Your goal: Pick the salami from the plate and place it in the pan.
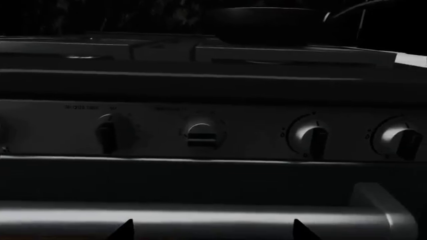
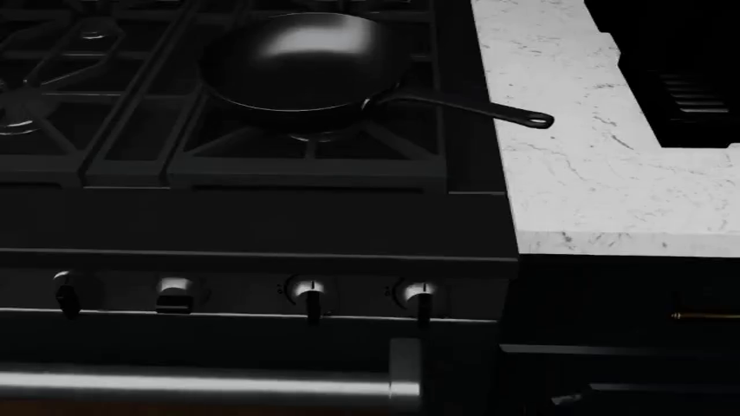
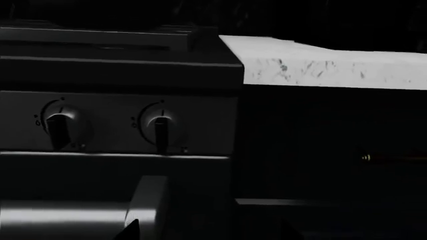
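While both arms hung low facing the stove knobs [image 1: 201, 134], finger spacing was unclear; panel lettering was unreadable; pan [image 2: 303, 65] sat above.

We see only the pan [image 2: 303, 65]: glossy black, upright on stove grate, handle over the bench edge.

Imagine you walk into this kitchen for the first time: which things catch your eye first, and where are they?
The bright marbled counter to the right of the dark stove stands out first. Next comes the glossy black pan on the stove's front right burner, its thin handle reaching over the counter's edge. Below, a row of knobs glints on the stove's front panel.
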You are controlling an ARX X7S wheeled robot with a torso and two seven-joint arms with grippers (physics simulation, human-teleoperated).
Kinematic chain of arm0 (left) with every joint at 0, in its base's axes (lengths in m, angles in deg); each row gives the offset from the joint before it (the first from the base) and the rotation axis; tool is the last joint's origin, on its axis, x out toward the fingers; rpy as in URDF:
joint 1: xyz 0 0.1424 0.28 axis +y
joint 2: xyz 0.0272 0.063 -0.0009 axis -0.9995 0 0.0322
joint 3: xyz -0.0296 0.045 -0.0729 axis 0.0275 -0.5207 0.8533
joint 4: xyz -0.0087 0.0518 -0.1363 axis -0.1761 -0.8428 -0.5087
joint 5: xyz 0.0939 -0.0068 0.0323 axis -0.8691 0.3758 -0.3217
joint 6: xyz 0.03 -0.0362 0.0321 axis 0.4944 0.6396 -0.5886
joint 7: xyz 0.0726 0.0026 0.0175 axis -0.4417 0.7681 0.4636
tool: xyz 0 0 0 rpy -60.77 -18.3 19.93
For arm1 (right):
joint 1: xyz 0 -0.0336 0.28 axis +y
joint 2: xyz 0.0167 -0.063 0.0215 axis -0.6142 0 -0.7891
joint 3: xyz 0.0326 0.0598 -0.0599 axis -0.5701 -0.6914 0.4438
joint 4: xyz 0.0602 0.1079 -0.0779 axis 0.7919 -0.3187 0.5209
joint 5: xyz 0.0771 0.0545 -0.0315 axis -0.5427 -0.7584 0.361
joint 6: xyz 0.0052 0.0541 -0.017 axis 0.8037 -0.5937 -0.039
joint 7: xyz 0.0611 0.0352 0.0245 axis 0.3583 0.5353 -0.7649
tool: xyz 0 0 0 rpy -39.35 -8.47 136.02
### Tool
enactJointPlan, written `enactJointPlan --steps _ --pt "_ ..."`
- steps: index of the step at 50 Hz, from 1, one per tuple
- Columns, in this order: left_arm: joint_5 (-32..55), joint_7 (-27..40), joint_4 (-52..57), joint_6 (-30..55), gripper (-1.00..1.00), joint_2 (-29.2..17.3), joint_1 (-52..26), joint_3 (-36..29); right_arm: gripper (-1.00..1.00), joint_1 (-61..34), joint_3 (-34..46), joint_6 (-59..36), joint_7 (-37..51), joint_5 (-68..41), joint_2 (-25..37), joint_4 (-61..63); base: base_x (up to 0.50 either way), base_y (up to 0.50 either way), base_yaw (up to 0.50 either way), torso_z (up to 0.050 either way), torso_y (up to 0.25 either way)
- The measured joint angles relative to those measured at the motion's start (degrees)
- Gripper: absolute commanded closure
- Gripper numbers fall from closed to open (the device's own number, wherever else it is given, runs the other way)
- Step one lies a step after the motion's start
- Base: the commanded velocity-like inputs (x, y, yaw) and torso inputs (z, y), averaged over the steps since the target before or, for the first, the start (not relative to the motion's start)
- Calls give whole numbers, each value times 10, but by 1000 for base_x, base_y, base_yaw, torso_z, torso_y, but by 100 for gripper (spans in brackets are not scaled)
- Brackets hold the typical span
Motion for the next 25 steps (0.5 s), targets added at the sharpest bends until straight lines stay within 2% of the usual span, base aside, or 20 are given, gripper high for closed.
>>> enactJointPlan --steps 7,25 --pt "10 8 -8 -3 -100 -6 -5 -9 -100 3 6 0 10 -1 7 -1 0 0 0 0 0" --pt "38 17 4 19 -100 -28 -7 -23 -100 0 21 -7 29 -6 20 -2 0 0 0 50 0"
